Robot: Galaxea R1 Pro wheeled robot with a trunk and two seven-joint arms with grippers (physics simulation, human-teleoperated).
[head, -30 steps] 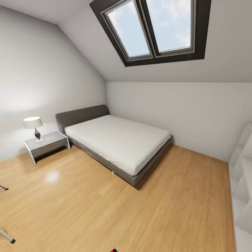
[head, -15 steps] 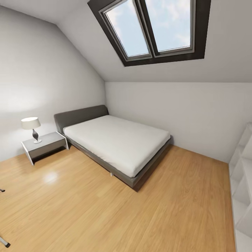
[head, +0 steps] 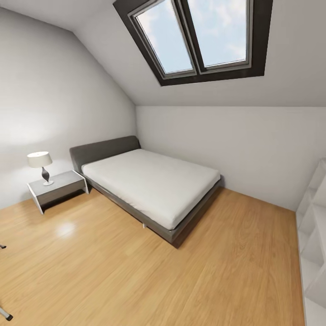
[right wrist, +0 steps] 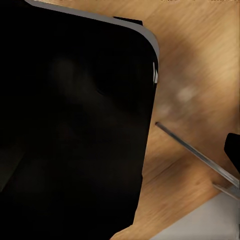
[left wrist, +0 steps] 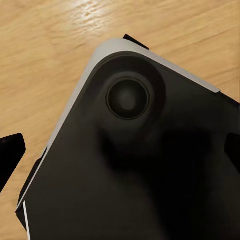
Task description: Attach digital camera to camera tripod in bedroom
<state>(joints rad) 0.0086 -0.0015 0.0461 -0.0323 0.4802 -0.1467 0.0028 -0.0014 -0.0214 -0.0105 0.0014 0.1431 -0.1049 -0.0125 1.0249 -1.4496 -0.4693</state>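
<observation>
Looking over the grey-walled bedroom, I judged the attaching not begun. I saw no camera. A silver tripod leg with a black foot (head: 5, 314) poked in at the near left. Light wood floor (head: 136, 271) ran to the grey-framed bed with white mattress (head: 149, 181). I couldn't tell either claw's state.

No text, label, brand, number or sign can be read anywhere in these pictures.
</observation>
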